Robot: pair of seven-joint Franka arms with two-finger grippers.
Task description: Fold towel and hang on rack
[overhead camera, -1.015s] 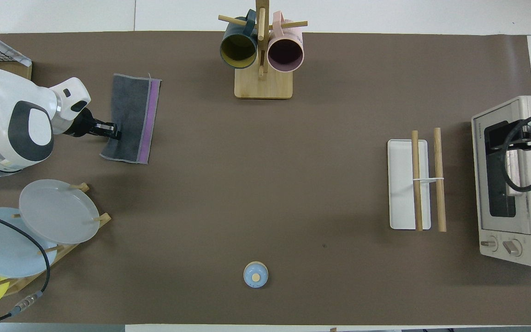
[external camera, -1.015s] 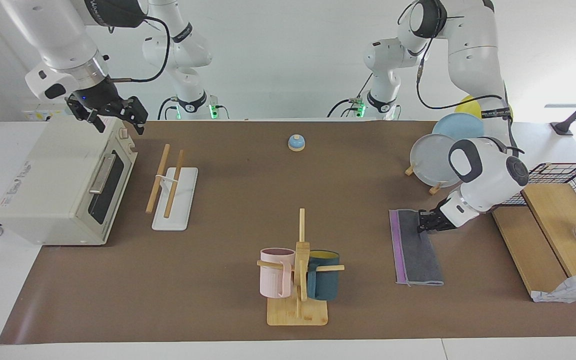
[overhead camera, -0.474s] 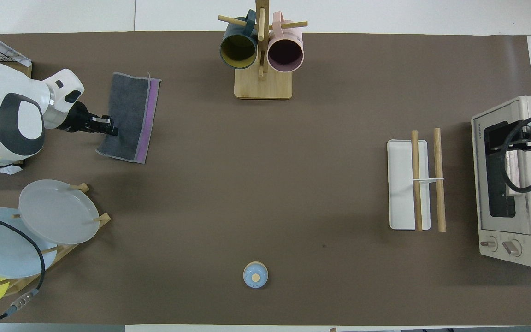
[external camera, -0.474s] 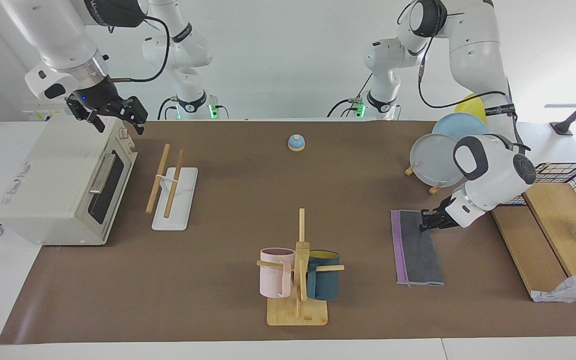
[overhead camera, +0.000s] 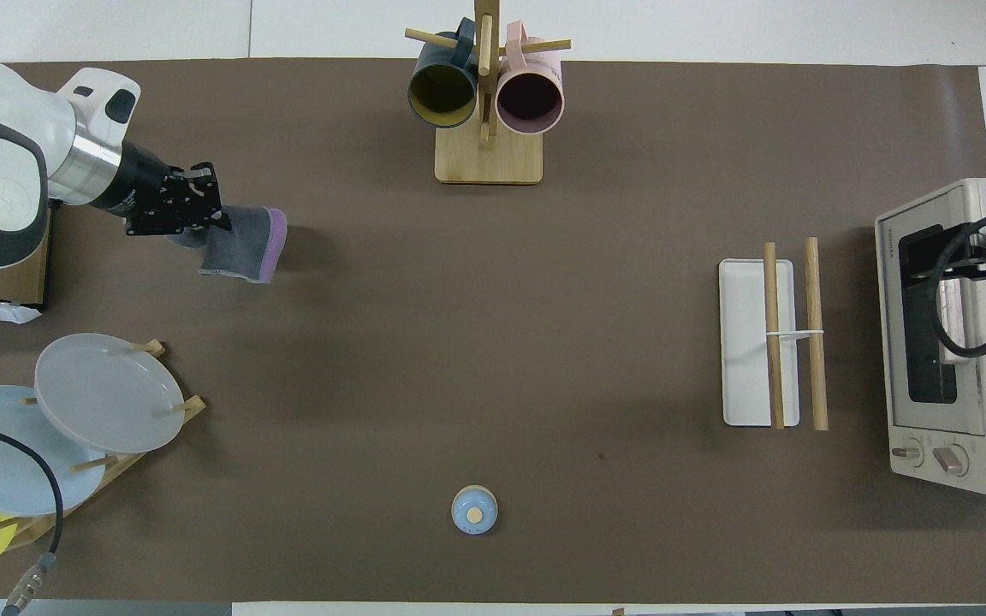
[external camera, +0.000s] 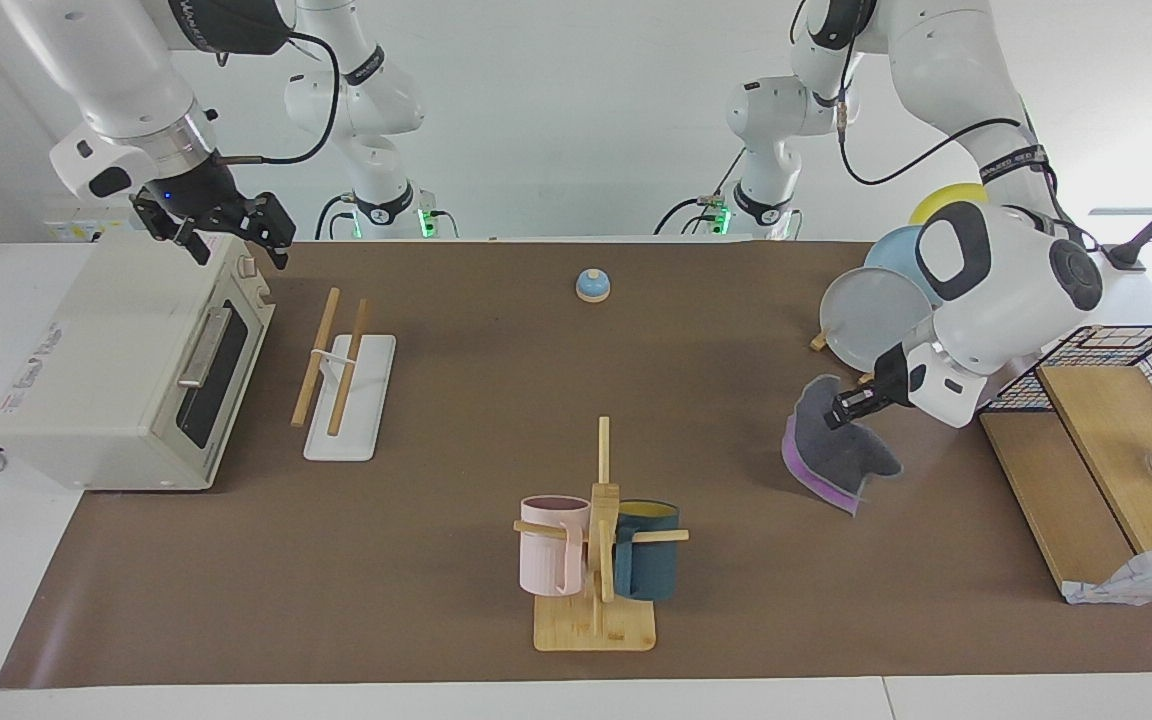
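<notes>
The thin grey-and-purple towel is held aloft, jaws of the left gripper clamped on it, over the brown bench. The right gripper is kept wide open above the toaster oven.

The towel is soft matt cloth, grey with a purple band along one edge. The rack pairs bare light-wood rods with a smooth white base. A matt brown mat covers the tabletop.
</notes>
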